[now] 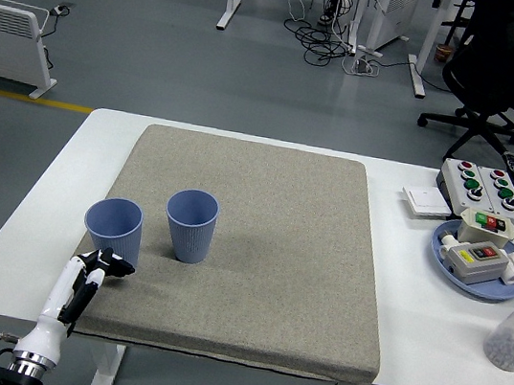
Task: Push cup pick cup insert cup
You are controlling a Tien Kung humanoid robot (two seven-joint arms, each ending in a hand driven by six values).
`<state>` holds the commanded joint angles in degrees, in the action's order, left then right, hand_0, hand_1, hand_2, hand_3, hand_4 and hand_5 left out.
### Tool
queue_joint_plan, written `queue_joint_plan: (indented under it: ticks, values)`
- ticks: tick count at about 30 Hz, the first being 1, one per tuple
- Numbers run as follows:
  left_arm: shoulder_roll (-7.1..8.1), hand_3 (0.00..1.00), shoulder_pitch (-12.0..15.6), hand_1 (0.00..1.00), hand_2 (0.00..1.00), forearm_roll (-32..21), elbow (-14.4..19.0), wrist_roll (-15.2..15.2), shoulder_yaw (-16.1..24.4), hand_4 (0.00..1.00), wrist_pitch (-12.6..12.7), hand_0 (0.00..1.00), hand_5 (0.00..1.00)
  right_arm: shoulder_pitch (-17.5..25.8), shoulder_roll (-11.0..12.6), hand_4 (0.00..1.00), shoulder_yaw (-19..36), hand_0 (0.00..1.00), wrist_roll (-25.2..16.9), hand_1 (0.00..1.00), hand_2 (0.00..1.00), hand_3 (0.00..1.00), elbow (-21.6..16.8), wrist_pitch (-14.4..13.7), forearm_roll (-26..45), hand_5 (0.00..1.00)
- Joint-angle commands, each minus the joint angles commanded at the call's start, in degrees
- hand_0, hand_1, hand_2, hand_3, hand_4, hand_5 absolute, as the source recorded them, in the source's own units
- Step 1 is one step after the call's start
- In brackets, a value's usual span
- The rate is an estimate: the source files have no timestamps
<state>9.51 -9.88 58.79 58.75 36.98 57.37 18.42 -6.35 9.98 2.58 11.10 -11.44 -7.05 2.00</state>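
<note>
left hand (pixel 100 268) at the base of the near cup (pixel 114 229); right arm out of view.

you see two blue ribbed cups standing upright and apart on a grey, coarse-woven mat (pixel 305 258) laid over the white table (pixel 26 245). the near cup sits close to the mat's left edge, and the second cup (pixel 191 224) stands just to its right. the hand's dark fingertips (pixel 116 265) meet the near cup low on its front wall; the fingers look loosely bunched and grip nothing. both cups are thin-walled, tapered and open at the top, so they are probably light. a push placed this low on a rough textile may drag the base and tip the cup rather than slide it. an off-centre push may spin the cup away past the second cup.
</note>
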Motion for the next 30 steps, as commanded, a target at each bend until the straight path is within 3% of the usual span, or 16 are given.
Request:
queue_joint_plan:
  ticks: [16, 30]
  values:
    - [-1.93, 0.46, -5.01, 0.551, 0.516, -5.55, -5.82, 0.0, -2.18, 0.529, -1.83, 0.564, 0.998, 0.34, 0.05, 0.313, 1.64, 0.711, 0.64, 0.628, 0.746, 0.688, -0.09, -0.1, -2.94, 0.588]
    - [-2.28, 0.461, -11.34, 0.551, 0.516, -5.8, -11.27, -0.35, -1.87, 0.528, -2.76, 0.564, 0.998, -0.23, 0.05, 0.308, 1.79, 0.712, 0.64, 0.628, 0.744, 0.684, -0.18, -0.07, -3.94, 0.59]
